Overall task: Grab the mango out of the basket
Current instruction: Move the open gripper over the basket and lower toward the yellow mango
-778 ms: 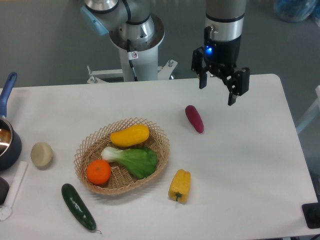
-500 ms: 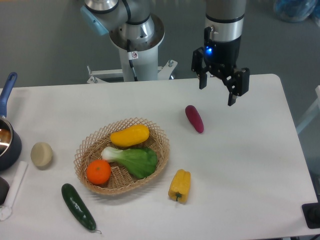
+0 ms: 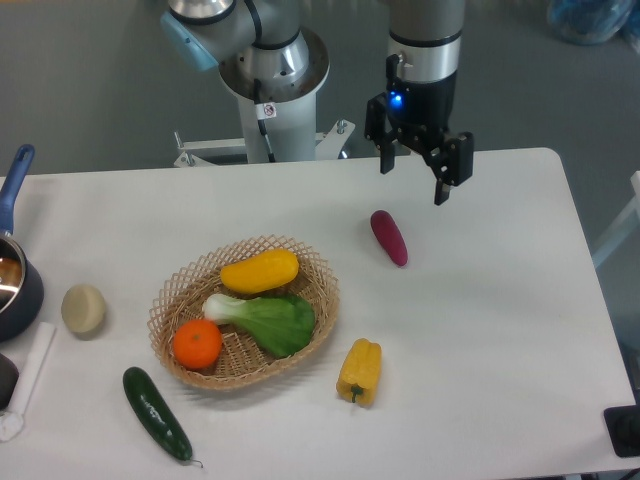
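Note:
The mango [image 3: 260, 271], a smooth yellow-orange oval, lies at the back of the tan wicker basket [image 3: 318, 318], next to a bok choy [image 3: 263, 319] and a round orange [image 3: 197, 343]. My gripper [image 3: 412, 180] hangs open and empty above the back of the table, well to the right of the basket and just behind a purple sweet potato [image 3: 389, 237]. Nothing is between its fingers.
A yellow bell pepper [image 3: 360, 371] lies right of the basket and a cucumber [image 3: 156, 413] in front of it on the left. A beige potato [image 3: 83, 309] and a blue-handled pot [image 3: 14, 271] are at the left edge. The robot base [image 3: 272, 80] stands behind the table.
My gripper has moved a little to the left and slightly back, still open. Nothing on the table has moved.

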### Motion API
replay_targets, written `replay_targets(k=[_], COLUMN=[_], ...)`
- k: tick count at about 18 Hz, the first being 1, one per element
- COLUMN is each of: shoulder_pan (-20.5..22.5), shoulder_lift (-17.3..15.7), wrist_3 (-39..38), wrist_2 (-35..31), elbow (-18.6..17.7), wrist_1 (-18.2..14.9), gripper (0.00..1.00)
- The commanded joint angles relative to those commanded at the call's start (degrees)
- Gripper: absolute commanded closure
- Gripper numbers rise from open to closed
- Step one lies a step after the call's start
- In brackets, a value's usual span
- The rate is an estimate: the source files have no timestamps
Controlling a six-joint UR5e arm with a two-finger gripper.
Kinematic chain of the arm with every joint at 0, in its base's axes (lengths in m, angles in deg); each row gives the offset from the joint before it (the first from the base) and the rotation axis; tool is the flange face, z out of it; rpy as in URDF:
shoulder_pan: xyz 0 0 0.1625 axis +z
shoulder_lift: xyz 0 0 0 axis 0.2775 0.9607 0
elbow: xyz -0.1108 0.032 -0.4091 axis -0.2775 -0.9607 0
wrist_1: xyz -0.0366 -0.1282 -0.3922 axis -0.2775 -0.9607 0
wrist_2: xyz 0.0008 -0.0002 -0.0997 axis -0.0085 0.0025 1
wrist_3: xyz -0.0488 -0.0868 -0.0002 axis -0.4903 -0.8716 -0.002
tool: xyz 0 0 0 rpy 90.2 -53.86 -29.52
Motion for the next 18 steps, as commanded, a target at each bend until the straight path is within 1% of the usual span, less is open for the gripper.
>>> replay_targets(k=[3, 6, 9, 15, 18], shoulder_pan=[-2.5, -4.7, -7.9, -12.8, -14.1], shoulder_lift=[0.1, 0.1, 0.9, 4.5, 7.2], wrist_3=[-4.8, -10.1, -15.8, -23.2, -24.0], wrist_2=[0.1, 0.7, 0.7, 0.6, 0.2], elbow=[-0.2, -2.1, -2.5, -4.1, -4.6], wrist_1=[-0.3, -0.5, -0.6, -0.4, 0.1], gripper=[0.0, 0.0, 0.0, 0.0, 0.0])
